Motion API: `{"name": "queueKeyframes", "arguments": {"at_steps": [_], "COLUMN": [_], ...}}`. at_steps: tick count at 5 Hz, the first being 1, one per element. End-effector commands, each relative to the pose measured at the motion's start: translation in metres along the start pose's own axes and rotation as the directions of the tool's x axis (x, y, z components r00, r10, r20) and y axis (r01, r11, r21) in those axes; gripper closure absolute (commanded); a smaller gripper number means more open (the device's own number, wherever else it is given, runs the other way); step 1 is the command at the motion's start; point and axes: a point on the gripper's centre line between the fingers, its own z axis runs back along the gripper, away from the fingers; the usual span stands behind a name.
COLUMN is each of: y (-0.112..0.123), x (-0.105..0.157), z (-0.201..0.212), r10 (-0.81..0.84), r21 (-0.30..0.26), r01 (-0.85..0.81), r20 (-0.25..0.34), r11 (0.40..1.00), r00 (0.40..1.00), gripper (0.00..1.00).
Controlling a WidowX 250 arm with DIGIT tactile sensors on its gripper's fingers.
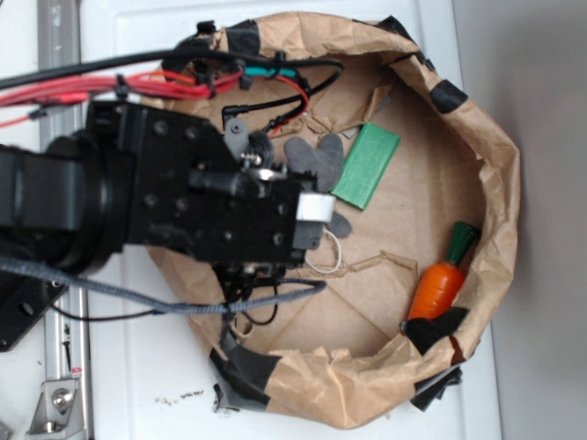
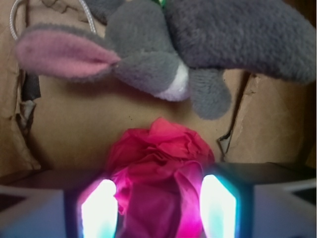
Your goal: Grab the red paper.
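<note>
Your gripper (image 2: pixel 158 206) has the red paper (image 2: pixel 158 163) sitting between its two fingers (image 2: pixel 99 208), jaws narrowed onto it, apparently pinching; beyond lies the grey plush bunny (image 2: pixel 198 44) on the brown paper liner (image 2: pixel 74 119); the green block (image 1: pixel 367 165) and carrot (image 1: pixel 438 284) lie farther off.

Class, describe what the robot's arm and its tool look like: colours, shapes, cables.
The arm is matte black, built of blocky housings with round screw holes. Red, black and teal cables run along its top, and a grey braided cord trails beneath. In the wrist view, the tool has grey fingers whose inner pads glow white.
</note>
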Motion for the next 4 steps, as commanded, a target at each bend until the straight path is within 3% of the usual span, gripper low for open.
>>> {"name": "queueKeyframes", "arguments": {"at_steps": [1,2,3,4], "y": [0.01,0.012,0.013,0.016], "x": [0.004,-0.001,-0.024,-0.018], "z": [0.053,0.075,0.108,0.135], "r10": [0.066,0.097,0.115,0.153], "r21": [-0.117,-0.151,-0.209,-0.286], "r01": [-0.054,-0.078,-0.079,-0.087], "r20": [0.102,0.121,0.166,0.219], "r11": [0.992,0.985,0.975,0.954], "r00": [0.993,0.988,0.979,0.964], "gripper": [1.0,1.0,1.0,1.0]}}
